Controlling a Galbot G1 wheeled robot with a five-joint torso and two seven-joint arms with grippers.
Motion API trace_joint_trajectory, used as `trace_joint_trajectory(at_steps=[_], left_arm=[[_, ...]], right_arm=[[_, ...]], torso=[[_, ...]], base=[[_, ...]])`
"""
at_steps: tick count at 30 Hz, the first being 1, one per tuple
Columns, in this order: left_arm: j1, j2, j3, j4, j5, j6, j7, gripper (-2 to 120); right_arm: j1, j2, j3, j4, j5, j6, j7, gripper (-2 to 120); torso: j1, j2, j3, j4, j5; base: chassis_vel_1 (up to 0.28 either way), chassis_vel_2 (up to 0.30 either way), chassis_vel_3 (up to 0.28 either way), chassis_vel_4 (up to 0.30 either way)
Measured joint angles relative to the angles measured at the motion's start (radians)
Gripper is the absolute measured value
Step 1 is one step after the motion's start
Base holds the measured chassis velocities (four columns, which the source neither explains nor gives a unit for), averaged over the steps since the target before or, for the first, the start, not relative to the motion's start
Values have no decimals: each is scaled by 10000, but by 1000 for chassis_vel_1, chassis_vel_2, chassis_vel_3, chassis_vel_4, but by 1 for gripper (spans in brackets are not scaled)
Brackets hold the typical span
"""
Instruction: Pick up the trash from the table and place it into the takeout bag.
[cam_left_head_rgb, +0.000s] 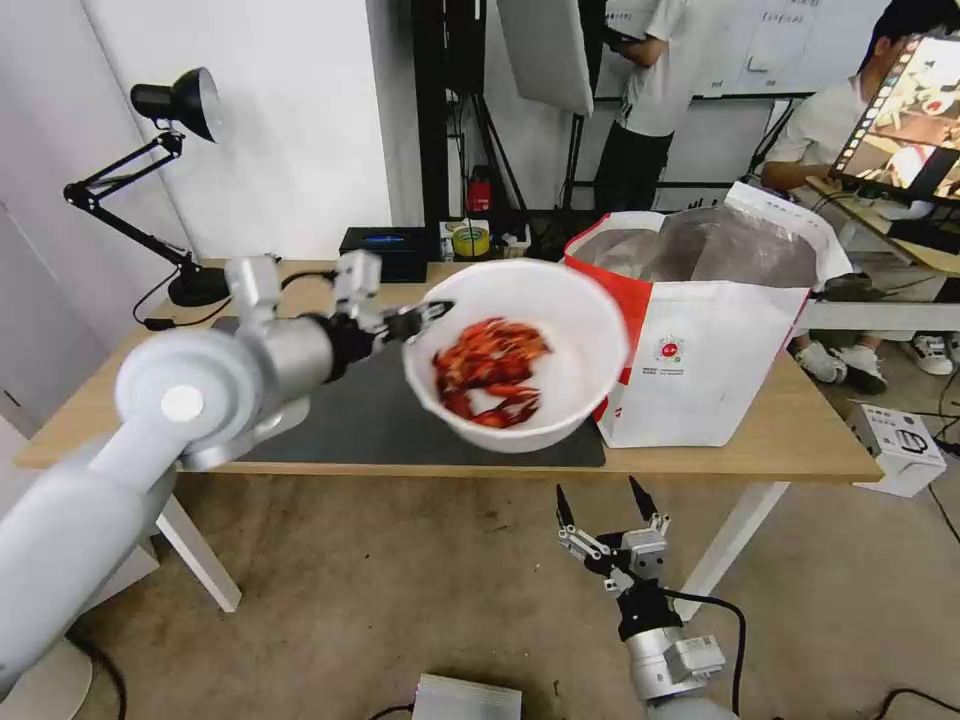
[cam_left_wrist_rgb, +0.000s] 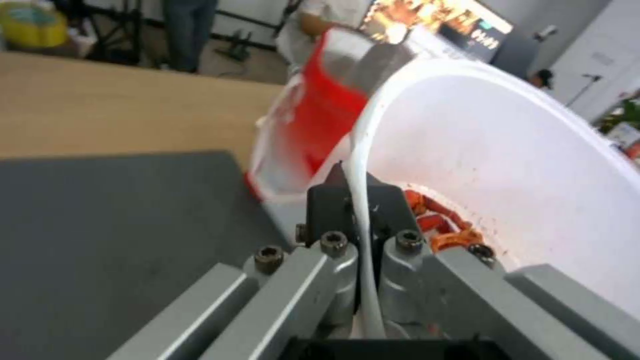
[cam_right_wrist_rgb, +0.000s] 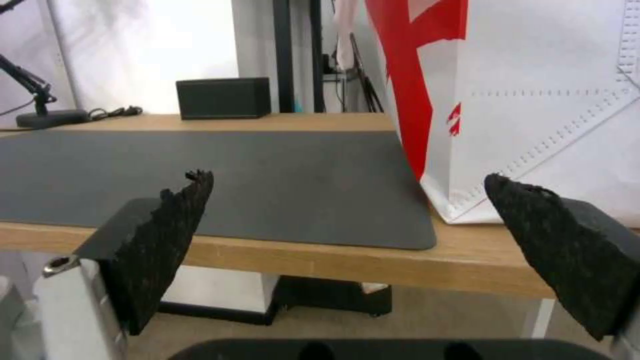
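One long table (cam_left_head_rgb: 800, 440) fills my head view, light wood with a dark mat (cam_left_head_rgb: 380, 420) across its middle. On its right end stands the bag (cam_left_head_rgb: 720, 370), white with red panels, mouth open and foil lining showing; I can see a small round logo on its white front, but the print under it is too small for me to read. The bag's near corner sits just beside the mat's right edge in my right wrist view.

My left arm reaches in over the mat, and the left gripper (cam_left_head_rgb: 425, 318) is clamped on the rim of the bowl (cam_left_head_rgb: 560, 300). My left wrist view shows the thin white rim pinched between the two fingers (cam_left_wrist_rgb: 330, 200). The bowl is lifted clear of the table, tilted toward me, just left of the bag, with red shells (cam_left_head_rgb: 490, 375) piled in its bottom.

My right gripper (cam_left_head_rgb: 600, 505) is held in front of the table's front edge, fingers spread wide, holding nothing.

At the back edge I see a black box (cam_left_head_rgb: 385, 250), a desk lamp (cam_left_head_rgb: 180, 105) at the far left, and a yellow tape roll (cam_left_head_rgb: 470, 240).
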Motion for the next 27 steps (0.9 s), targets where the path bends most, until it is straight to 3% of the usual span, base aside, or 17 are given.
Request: trace_joint_trajectory(at_steps=[4,12,27], left_arm=[[-841,-607,680,382,-40,-18,-28,0],[-2577,-2465,2138,1713,24,-31,-259,0],[-4652,-4737,3117,3782,215,-43,-516,0]], right_arm=[[-1,0,0,0,0,0,0,100],[0,0,0,0,0,0,0,100],[0,0,0,0,0,0,0,100]], torso=[[0,0,1,2,-1],[1,0,1,0,1],[0,0,0,0,1]], base=[[0,0,0,0],[0,0,0,0],[0,0,0,0]])
